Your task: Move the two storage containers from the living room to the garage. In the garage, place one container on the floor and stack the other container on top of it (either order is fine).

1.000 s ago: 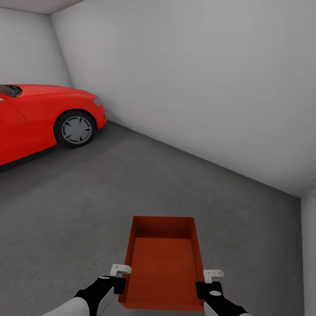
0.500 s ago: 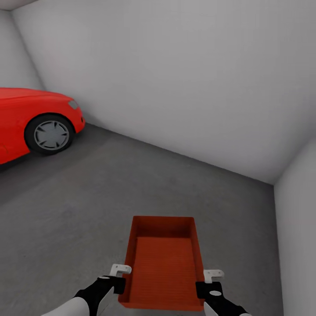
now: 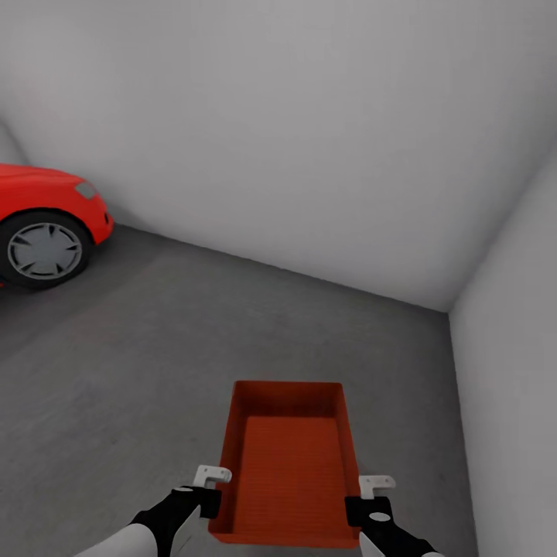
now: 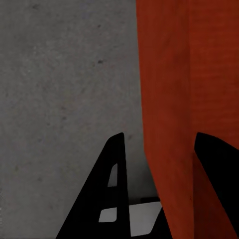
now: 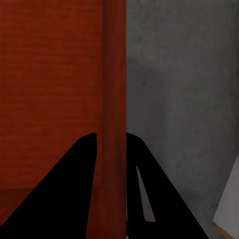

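The robot is in the garage, and it carries one orange-red bin (image 3: 288, 468) low in the middle of the head view, above the dark grey floor (image 3: 155, 340). The next job looks like setting this bin down, so the best way is to stop first, lower both arms at the same speed so the bin stays flat, and let go only when the bottom sits on the floor. There is bare floor ahead, away from the red car (image 3: 42, 224) at the left edge and the pale wall (image 3: 309, 139) behind. It should leave room to come back with another bin. The left tool (image 3: 210, 486) is clamped on the bin's left side wall, near the close end. In the left wrist view one dark finger (image 4: 107, 194) sits on the outside of the wall and the other is on the inside, with the thin orange wall (image 4: 167, 124) between them. The right tool (image 3: 371, 495) is clamped the same way on the right side wall. In the right wrist view its fingers (image 5: 64, 189) pinch the wall (image 5: 113, 99) from both sides, so they are open just as wide as the wall is thick. The bin is empty and looks level.
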